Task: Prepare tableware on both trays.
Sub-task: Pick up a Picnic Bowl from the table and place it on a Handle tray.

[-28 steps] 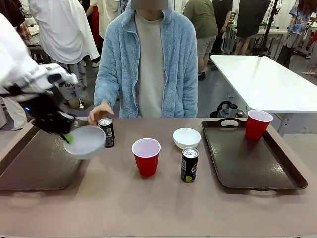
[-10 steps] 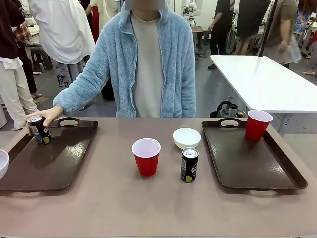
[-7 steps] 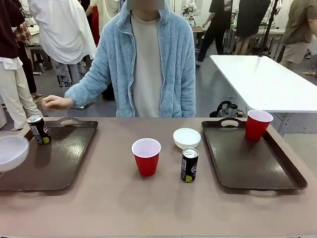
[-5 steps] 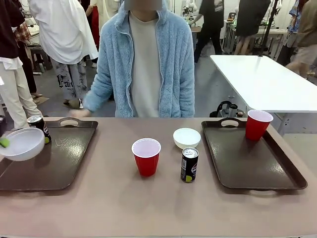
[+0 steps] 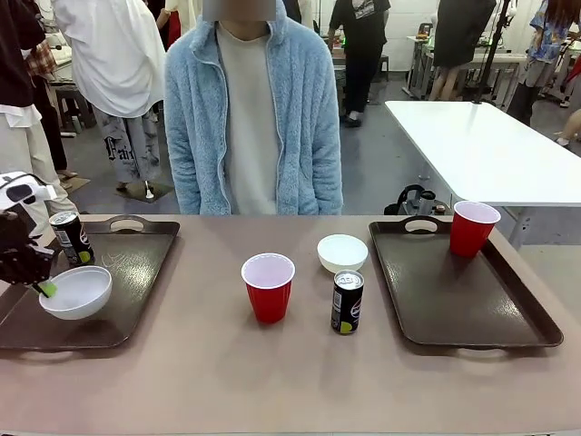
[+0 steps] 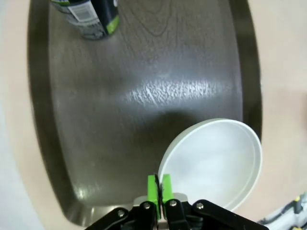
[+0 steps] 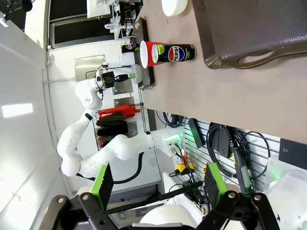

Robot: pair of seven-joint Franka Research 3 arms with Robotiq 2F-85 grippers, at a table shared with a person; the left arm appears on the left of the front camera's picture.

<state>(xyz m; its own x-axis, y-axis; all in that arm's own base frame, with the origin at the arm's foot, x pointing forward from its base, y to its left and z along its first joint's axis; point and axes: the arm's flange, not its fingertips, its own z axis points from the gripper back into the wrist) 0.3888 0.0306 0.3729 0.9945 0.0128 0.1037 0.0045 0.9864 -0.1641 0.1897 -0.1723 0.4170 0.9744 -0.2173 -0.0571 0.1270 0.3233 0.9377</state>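
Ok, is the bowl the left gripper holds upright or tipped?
Upright, opening up: left gripper pinches the bowl by its rim over the left tray. Resting or lifted: cannot tell.

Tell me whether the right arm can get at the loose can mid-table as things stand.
Probably yes. The right gripper is open and empty, and the can stands upright on bare table, apart from the red cup and white bowl, its near side free.

mid can (image 7: 176,52): "PEPSI", dark on white, reads sideways in r. wrist view
mid can, front view (image 5: 347,302): print too small to read
left can (image 6: 88,19): white label w/ fine print, blurred, unreadable
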